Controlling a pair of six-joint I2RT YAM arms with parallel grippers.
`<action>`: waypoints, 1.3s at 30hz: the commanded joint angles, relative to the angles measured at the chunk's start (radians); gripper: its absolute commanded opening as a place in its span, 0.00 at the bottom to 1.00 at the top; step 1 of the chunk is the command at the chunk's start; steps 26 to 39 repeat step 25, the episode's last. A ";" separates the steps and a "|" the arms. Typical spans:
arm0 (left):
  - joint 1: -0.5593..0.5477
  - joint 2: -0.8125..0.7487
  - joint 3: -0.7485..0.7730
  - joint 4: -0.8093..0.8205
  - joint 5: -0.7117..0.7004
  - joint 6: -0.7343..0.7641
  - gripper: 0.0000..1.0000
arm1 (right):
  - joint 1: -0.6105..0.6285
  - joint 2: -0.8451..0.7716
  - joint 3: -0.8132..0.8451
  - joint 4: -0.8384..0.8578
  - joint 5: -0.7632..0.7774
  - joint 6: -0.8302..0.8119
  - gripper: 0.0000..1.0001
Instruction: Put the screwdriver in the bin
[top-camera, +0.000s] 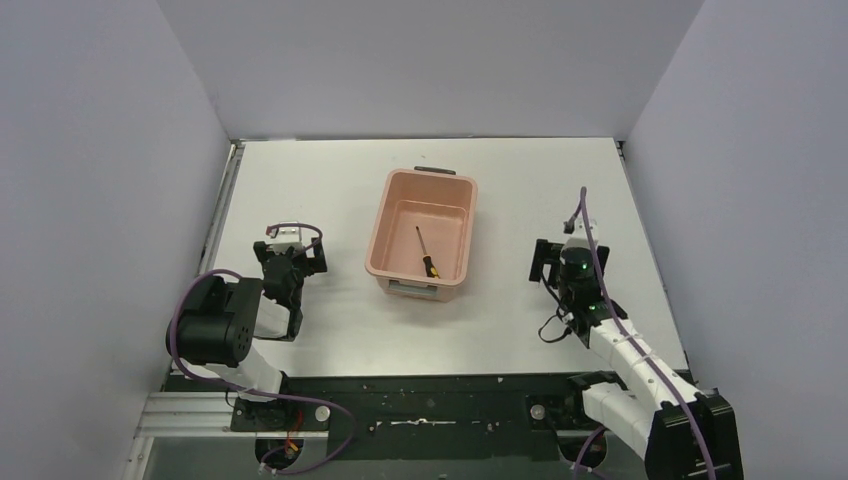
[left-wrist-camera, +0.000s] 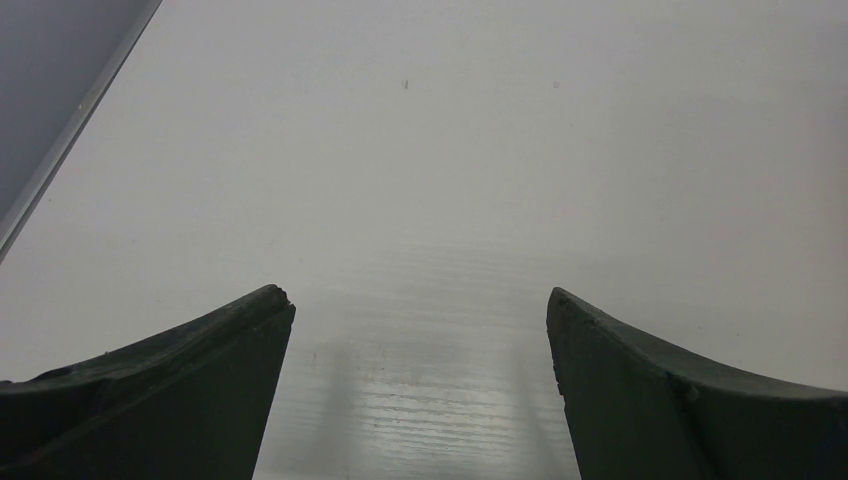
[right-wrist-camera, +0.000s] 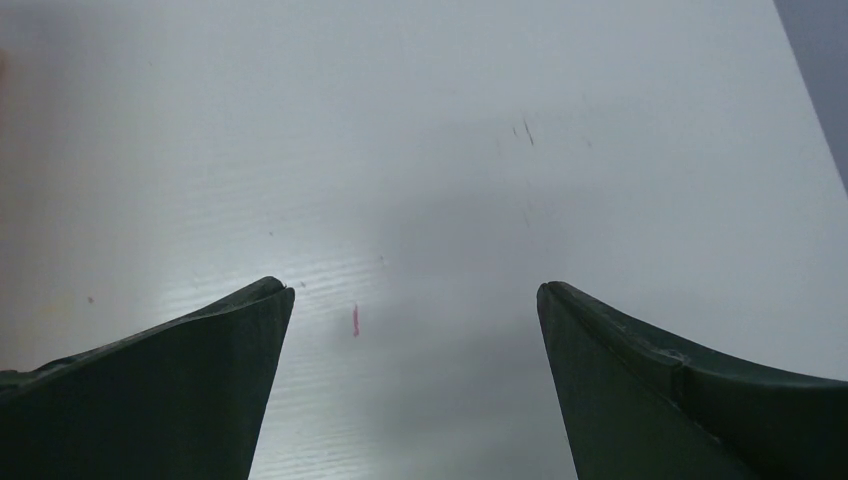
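The salmon-pink bin (top-camera: 385, 230) stands in the middle of the white table. The screwdriver (top-camera: 425, 252) lies on the bin's floor, its black-and-yellow handle toward the near end. My left gripper (top-camera: 288, 240) is to the left of the bin, open and empty; the left wrist view shows only bare table between its fingers (left-wrist-camera: 417, 300). My right gripper (top-camera: 565, 252) is to the right of the bin, open and empty; the right wrist view shows only bare table between its fingers (right-wrist-camera: 415, 292). Neither gripper touches the bin.
Grey walls close in the table on the left, back and right. A metal rail (top-camera: 225, 205) runs along the table's left edge. A small pink fleck (right-wrist-camera: 355, 320) lies on the table under the right gripper. The arm bases stand at the near edge.
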 joint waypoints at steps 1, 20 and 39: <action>0.007 -0.009 0.010 0.028 0.014 -0.001 0.97 | -0.015 -0.063 -0.166 0.344 0.046 0.031 1.00; 0.007 -0.009 0.009 0.031 0.012 0.000 0.97 | -0.024 -0.183 -0.324 0.485 0.049 -0.068 1.00; 0.007 -0.008 0.009 0.027 0.014 -0.001 0.97 | -0.024 -0.175 -0.321 0.487 0.048 -0.068 1.00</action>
